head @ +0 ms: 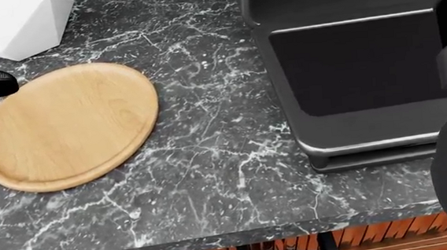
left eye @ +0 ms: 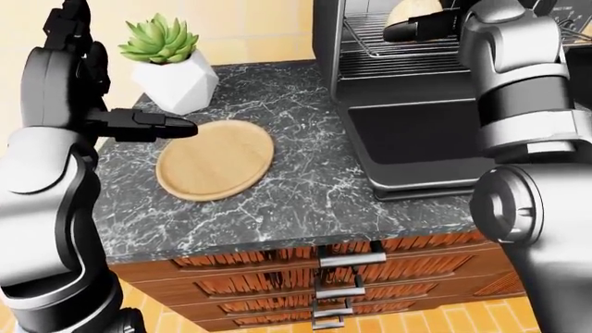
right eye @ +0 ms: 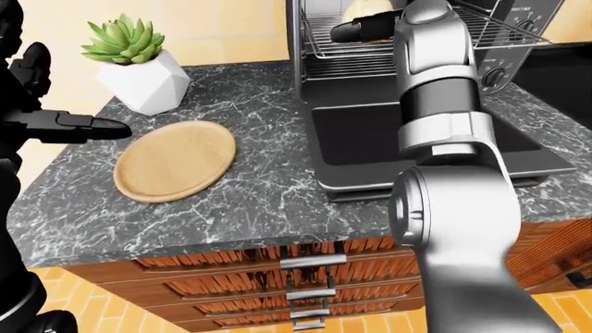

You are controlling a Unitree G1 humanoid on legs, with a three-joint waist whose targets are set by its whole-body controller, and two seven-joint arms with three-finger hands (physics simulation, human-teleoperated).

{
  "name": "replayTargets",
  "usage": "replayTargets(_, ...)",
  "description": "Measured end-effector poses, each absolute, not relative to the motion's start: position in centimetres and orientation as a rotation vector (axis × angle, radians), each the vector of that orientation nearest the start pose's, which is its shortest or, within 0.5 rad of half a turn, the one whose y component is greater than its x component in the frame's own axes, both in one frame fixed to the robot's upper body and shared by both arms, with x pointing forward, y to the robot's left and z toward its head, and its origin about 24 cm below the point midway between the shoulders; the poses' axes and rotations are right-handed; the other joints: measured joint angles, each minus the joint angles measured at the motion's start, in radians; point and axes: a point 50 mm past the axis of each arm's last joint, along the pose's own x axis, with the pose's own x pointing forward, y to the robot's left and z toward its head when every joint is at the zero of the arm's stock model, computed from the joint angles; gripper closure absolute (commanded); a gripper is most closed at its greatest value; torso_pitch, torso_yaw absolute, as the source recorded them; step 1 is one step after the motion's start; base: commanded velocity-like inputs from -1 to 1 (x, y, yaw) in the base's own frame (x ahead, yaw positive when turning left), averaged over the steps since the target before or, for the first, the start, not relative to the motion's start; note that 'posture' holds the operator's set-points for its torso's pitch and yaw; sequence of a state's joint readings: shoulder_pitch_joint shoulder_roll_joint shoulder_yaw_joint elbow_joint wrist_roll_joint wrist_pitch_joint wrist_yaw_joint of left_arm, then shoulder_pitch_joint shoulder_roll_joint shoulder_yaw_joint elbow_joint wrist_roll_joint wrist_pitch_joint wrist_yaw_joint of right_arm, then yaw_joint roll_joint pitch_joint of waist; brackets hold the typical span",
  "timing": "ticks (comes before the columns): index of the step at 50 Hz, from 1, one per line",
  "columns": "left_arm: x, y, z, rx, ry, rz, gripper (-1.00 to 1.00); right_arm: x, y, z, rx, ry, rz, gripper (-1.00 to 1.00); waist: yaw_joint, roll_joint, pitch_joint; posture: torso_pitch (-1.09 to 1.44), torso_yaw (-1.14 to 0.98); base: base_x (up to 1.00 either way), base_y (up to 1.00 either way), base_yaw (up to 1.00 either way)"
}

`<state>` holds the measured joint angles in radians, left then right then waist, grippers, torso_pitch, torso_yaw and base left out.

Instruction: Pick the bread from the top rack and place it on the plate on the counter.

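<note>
Right-eye view: bread [right eye: 368,10] lies on the top rack [right eye: 388,35], mostly hidden, axis unclear. Right robot hand [right eye: 356,30] reaches it, grip unclear. Left robot hand [right eye: 78,125] open beside plate [right eye: 174,160] on the counter [right eye: 250,201].

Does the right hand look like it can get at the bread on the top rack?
Probably yes: the right hand is already at the bread on the top rack, with the oven door dropped open.

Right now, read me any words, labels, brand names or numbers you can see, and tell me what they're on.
No text can be read.
A small pale marking at the toaster oven's top right corner, above its knobs in the right-eye view, is too blurred to read.
</note>
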<state>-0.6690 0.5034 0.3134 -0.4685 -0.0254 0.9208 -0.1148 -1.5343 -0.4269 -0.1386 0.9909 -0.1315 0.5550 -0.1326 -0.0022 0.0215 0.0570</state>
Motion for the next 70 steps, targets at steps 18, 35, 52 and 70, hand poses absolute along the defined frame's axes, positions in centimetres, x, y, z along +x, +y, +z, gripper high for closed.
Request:
replayTargets(18, 27.6, 24.1, 28.4, 0.3, -0.287, 0.222, -1.0, 41.0, -20.6, 34.0, -0.265, -0.033, -0.334, -0.33, 0.001, -0.001, 0.0, 0.0, 0.0, 0.0, 0.0, 0.0)
replayTargets(35, 27.4, 24.2, 28.5, 0.302, -0.289, 0.224, -1.0, 40.9, -20.4, 34.2, -0.285, -0.038, -0.316, 0.82, 0.0, -0.001, -0.001, 0.0, 0.0, 0.0, 0.0, 0.0)
replayTargets(52, 27.6, 24.0, 29.1, 0.303, -0.298, 0.219, -1.0, 40.1, -20.2, 36.2, -0.28, -0.08, -0.302, 1.0, 0.001, 0.002, 0.004, 0.0, 0.0, 0.0, 0.0, 0.0)
replayTargets(70, 27.7, 24.1, 28.7, 0.292, -0.285, 0.22, -1.0, 37.3, -18.0, 38.8, -0.31, -0.192, -0.242, 1.0, 0.002, -0.001, 0.011, 0.0, 0.0, 0.0, 0.0, 0.0)
